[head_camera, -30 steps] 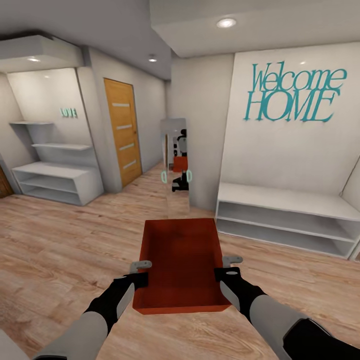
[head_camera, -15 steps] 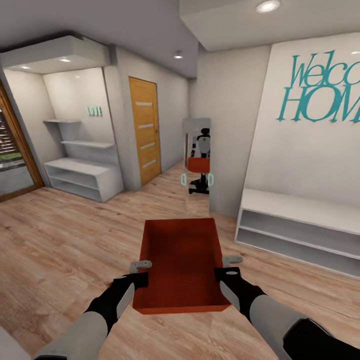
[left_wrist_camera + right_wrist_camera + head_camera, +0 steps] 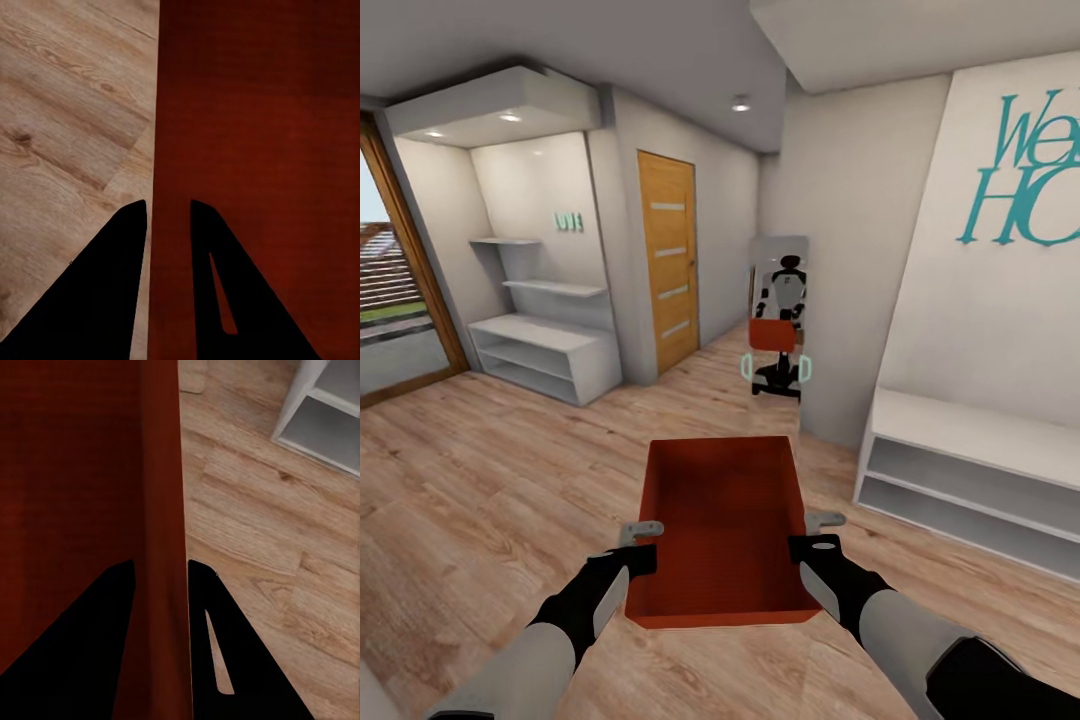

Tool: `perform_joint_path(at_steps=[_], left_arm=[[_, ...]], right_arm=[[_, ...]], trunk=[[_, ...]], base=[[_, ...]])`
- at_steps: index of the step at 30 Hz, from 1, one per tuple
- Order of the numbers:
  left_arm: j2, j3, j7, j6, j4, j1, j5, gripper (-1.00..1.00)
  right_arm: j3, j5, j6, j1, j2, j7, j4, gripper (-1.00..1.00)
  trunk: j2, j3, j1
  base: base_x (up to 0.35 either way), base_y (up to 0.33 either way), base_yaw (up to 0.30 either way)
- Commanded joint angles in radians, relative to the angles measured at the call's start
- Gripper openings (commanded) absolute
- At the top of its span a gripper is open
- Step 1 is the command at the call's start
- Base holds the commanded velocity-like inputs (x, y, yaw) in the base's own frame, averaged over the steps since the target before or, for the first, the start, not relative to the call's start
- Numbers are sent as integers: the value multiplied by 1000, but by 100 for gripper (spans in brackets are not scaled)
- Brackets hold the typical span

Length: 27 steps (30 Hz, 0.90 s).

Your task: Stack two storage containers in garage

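One orange-red topless storage container [image 3: 720,530] hangs level in front of me above a light wood plank floor [image 3: 480,480]. My left gripper [image 3: 644,545] is shut on its left wall and my right gripper [image 3: 816,535] is shut on its right wall, both near the end closest to me. In the left wrist view the thin container wall [image 3: 169,112] runs between the two dark fingers of the left gripper [image 3: 166,206]. The right wrist view has the same clamp: the right gripper [image 3: 160,564] pinches the wall [image 3: 159,450]. The second container, the garage and its concrete floor are out of view.
Straight ahead a tall mirror [image 3: 780,320] reflects me and the container. A wooden door [image 3: 668,260] stands left of it. White shelves [image 3: 545,350] fill the left alcove, with a glass door [image 3: 400,300] beyond. A low white shelf bench [image 3: 970,470] lines the right wall under teal lettering [image 3: 1025,170].
The whole picture has slid to the right, so the camera has turned left; the glass door has come into view. The container and both grippers keep their hold unchanged.
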Motion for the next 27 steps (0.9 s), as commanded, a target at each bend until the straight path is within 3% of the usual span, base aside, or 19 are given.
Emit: perform_joint_path(at_steps=[1,27], left_arm=[[5,-10,13,8,-1,0,-21,-100],[6,-10,13,8,-1,0,-21,-100]], right_arm=[[1,14,8,-2,-4,-10,-2,-100],[1,11,8,-2,-4,-10,-2,-100]], trunk=[[-2,-2,1],[-2,-2,1]], base=[[321,0,1],[321,0,15]])
